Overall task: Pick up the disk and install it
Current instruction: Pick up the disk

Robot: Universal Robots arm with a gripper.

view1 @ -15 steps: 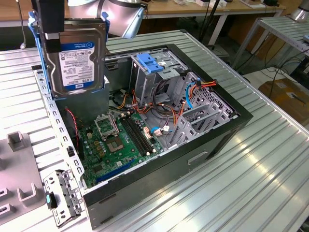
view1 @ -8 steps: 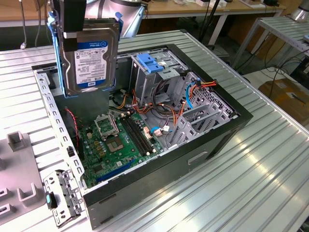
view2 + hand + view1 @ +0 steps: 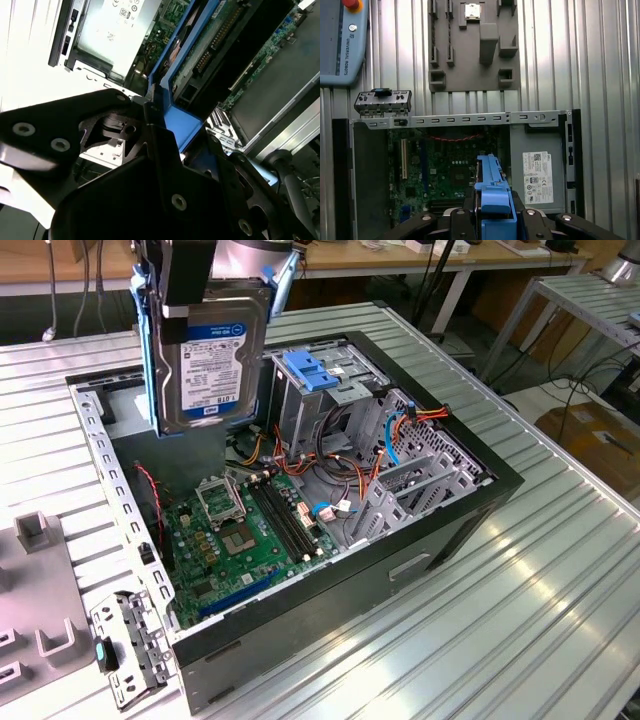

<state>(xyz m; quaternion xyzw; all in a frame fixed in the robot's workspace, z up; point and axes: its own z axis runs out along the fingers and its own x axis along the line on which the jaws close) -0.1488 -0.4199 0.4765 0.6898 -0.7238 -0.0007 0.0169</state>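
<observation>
I have the gripper (image 3: pixel 190 295) clenched on the disk (image 3: pixel 215 365). The disk hangs upright in the air, label toward the exterior camera, above the open computer case (image 3: pixel 440 530). In the exterior view, the drive cage (image 3: pixel 335 415) with its blue latch (image 3: pixel 312 373) sits at the disk's 3 o'clock. The motherboard (image 3: pixel 245 530) lies at its 6 o'clock.

Arm (image 3: pixel 245 250) overhead, jaws tight on the disk (image 3: pixel 214 355)
</observation>
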